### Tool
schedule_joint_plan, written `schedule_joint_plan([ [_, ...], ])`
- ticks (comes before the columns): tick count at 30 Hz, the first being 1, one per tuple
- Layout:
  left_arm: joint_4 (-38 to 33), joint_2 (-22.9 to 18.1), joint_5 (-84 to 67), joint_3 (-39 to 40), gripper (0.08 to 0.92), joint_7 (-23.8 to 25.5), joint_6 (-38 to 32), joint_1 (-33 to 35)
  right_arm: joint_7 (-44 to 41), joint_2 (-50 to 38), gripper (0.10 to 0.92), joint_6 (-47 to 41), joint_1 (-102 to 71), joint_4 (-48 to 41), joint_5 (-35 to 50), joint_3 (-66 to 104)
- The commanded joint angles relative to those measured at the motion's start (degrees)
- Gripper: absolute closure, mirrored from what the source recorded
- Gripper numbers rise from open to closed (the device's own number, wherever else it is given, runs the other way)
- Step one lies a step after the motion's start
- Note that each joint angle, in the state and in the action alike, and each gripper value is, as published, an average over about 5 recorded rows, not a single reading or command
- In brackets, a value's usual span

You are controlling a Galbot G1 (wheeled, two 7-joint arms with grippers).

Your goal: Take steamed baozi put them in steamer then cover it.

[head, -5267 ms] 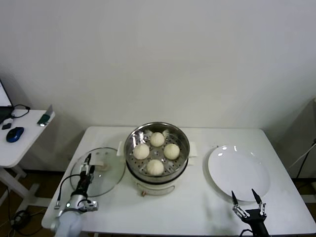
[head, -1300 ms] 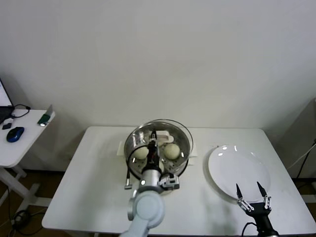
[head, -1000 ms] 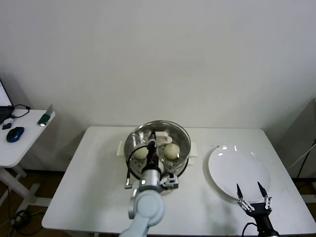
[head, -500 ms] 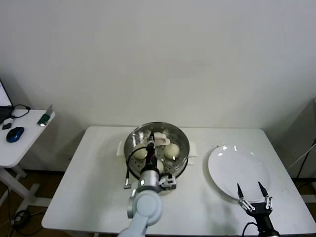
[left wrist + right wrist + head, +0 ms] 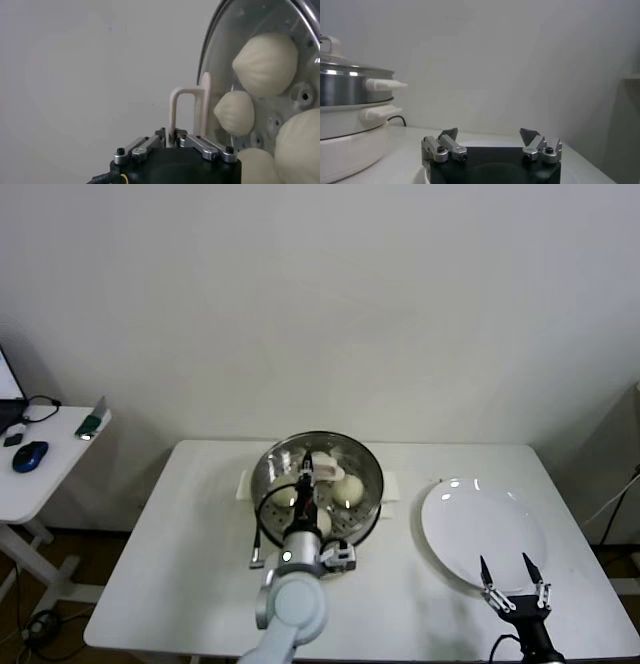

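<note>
Head view shows the buns (image 5: 347, 487) already inside the steamer (image 5: 268, 474), and the glass lid (image 5: 362, 467) resting over the pot, so the loading looks done and the covering is nearly finished; what seems left is for the arm to let go and pull clear. The left gripper (image 5: 304, 481) sits above the pot's middle, at the lid's cream handle (image 5: 322, 467). In the left wrist view the handle (image 5: 187, 114) stands between the narrow fingers, though I cannot tell whether they grip it or have just slackened. The right gripper (image 5: 511, 583) waits with fingers wide at the near edge of the white plate (image 5: 484, 529), well apart from the pot.
</note>
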Motion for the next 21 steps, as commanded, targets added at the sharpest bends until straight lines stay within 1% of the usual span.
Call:
schedule_joint_plan([
  [1, -3.8, 1.5, -2.3, 1.0, 0.761, 1.2, 0.3, 0.8, 2.8, -0.2, 0.203, -1.1, -0.2, 0.4, 2.2, -0.4],
  [7, -10.2, 4.1, -9.3, 2.5, 0.588, 2.2, 0.5, 2.4, 3.3, -0.6, 0.203, -1.7, -0.4, 0.5, 2.5, -0.6],
  [12, -16.1, 6.9, -20.0, 2.8, 0.441, 0.5, -1.1, 4.8, 3.7, -0.7, 0.203, -2.0, -0.4, 0.5, 2.5, -0.8],
  [16, -18.8, 8.8, -30.5, 0.6, 0.328, -5.7, -7.5, 8.4, 4.2, -0.6, 0.203, -2.0, 0.0, 0.6, 2.9, -0.6],
  [19, -19.9, 9.5, -41.2, -2.8, 0.243, -10.9, -13.2, 11.5, 4.4, -0.4, 0.203, -1.9, 0.4, 0.6, 2.9, -0.6],
  [21, -21.1, 10.1, -49.0, -5.9, 0.203, -13.7, -15.5, 13.5, 4.5, -0.1, 0.203, -1.8, 0.7, 0.6, 2.5, -0.6],
])
